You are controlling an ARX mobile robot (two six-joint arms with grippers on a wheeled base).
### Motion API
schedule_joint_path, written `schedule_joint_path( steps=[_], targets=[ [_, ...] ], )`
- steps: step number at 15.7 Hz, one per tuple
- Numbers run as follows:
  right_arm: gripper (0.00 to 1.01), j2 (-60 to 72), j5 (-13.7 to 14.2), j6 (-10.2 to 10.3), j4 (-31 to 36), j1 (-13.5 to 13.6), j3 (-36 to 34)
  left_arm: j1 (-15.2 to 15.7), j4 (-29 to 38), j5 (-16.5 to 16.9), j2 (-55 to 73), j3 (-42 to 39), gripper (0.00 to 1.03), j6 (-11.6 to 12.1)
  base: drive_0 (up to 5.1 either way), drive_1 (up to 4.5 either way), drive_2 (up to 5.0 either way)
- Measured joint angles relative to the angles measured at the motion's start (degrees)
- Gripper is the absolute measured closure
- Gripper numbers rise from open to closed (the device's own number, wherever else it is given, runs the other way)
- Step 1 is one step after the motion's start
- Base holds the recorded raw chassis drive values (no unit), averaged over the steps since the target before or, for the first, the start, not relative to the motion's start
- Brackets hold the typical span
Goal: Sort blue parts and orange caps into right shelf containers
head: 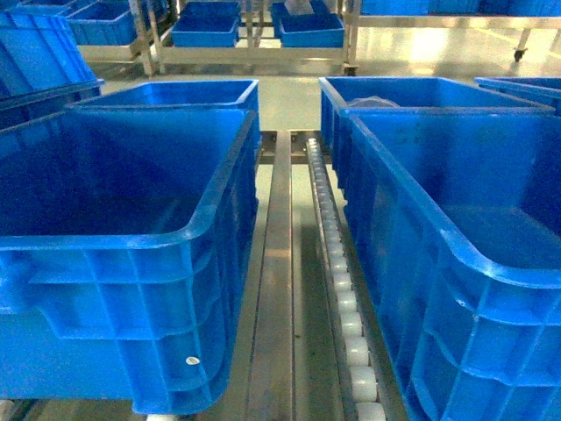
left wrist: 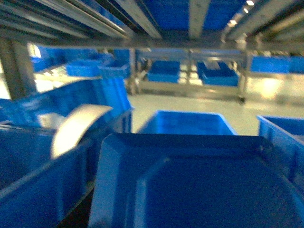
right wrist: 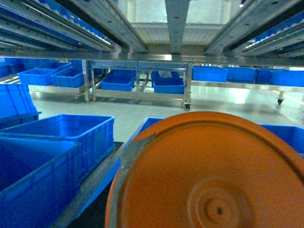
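Close against the right wrist camera, an orange cap (right wrist: pixel 209 175) fills the view above the right shelf containers (head: pixel 456 228), seemingly carried for dropping, though neither arm's fingers show.

Pale, glossy floor (head: pixel 421 48), bright patches of reflected light. Metal roller track (head: pixel 337 281) of white rollers beside a flat steel rail (head: pixel 276 289), running away from the camera. Far side: low metal racking (right wrist: pixel 142 90) on castors, shallow blue bins (right wrist: pixel 116 80) on its shelf. Overhead in both wrist views, steel shelf rails (right wrist: pixel 175 23).
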Motion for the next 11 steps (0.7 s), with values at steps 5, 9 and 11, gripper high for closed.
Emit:
schedule_joint_path(
  steps=[5,9,11],
  targets=[
    [0.58,35.6,4.0,-0.6,2.4,0.9,18.7,-3.3,-9.8,3.5,28.1,21.0,0.58,-6.6,0.0,0.0,0.0],
    [0.27,38.9,4.5,-0.2,4.9,1.0,19.1,-4.0,-6.4,3.3,27.7,22.3,0.22,-8.9,0.0,0.0,0.0],
    [0.07,37.8,5.9,-1.3,4.2,1.3,18.9,-3.5,-6.1,2.8,27.2,21.4,0.03,-9.3,0.0,0.0,0.0]
  ],
)
